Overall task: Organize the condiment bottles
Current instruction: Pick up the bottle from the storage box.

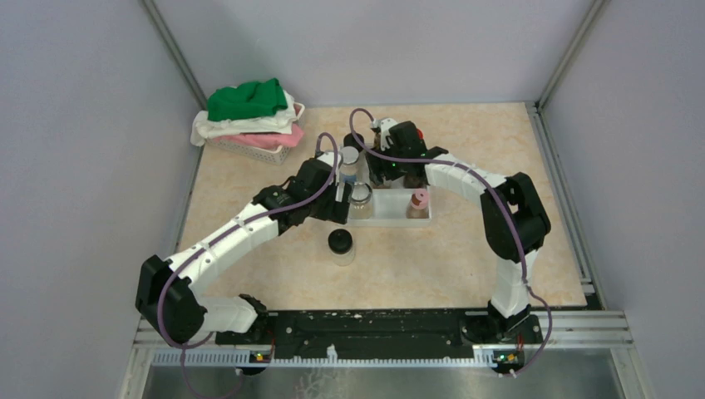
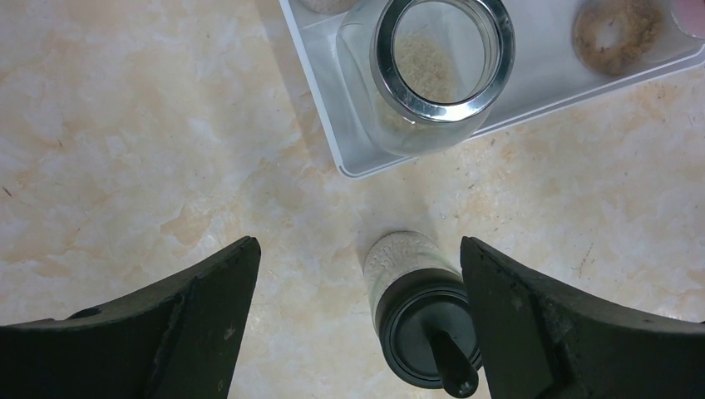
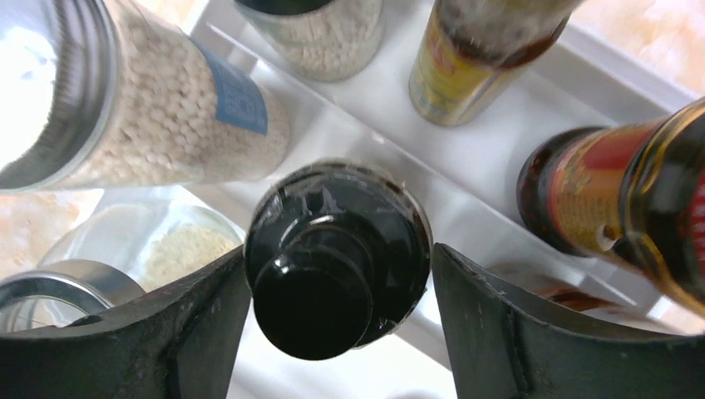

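Right gripper [image 3: 339, 253] straddles the black-capped jar [image 3: 316, 307], which stands on the tray [image 3: 374, 116]; I cannot tell whether I grip it. Any move should be vertical, sparing nearby bottles [image 3: 474, 66]. My left gripper [image 2: 357, 249] hangs open, empty.

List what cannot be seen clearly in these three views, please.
- Top view: the right arm covers the back of the white tray, so bottles there cannot be counted.
- Right wrist view: whether the right gripper presses the black-capped jar is unclear.
- Left wrist view: the pink cap is cut by the edge.
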You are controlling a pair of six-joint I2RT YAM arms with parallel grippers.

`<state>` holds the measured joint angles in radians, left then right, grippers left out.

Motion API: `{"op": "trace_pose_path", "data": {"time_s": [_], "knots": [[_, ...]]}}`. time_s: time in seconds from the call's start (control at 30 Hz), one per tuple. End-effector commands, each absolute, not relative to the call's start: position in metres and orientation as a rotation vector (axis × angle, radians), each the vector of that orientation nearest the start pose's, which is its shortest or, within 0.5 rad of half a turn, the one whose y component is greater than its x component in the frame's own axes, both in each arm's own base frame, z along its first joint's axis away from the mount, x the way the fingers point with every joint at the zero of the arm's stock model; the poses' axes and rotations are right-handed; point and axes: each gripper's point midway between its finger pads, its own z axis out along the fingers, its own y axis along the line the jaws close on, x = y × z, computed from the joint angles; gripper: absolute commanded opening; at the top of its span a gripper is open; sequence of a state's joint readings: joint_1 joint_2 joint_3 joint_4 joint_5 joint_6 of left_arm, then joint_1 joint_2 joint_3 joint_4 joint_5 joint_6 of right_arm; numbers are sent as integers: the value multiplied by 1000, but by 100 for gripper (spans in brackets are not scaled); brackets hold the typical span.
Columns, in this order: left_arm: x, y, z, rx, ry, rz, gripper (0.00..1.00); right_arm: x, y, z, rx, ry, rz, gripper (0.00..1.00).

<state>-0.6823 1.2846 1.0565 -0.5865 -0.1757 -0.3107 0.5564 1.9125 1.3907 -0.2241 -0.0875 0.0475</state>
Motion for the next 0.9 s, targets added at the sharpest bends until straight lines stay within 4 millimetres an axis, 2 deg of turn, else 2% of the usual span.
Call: {"op": "trace_pose_path", "data": {"time_s": [0.0,0.23,0.33,0.4,0.53,0.77,0.87], "knots": [[274,-198,169,354,2331,-280,96,449,296,128,-591,2143,425,74],[270,-196,172,350,2328,-286,96,452,303,124,-604,2167,446,43],[268,-193,174,344,2325,-284,96,448,302,127,-602,2171,448,32],[268,-192,175,339,2320,-281,95,446,301,135,-598,2163,443,29],[271,-191,172,330,2315,-262,95,443,296,168,-577,2112,432,28],[287,-210,164,318,2314,-304,96,430,279,256,-531,1973,415,27],[294,-221,160,339,2327,-324,97,420,268,287,-518,1925,404,27]]}}
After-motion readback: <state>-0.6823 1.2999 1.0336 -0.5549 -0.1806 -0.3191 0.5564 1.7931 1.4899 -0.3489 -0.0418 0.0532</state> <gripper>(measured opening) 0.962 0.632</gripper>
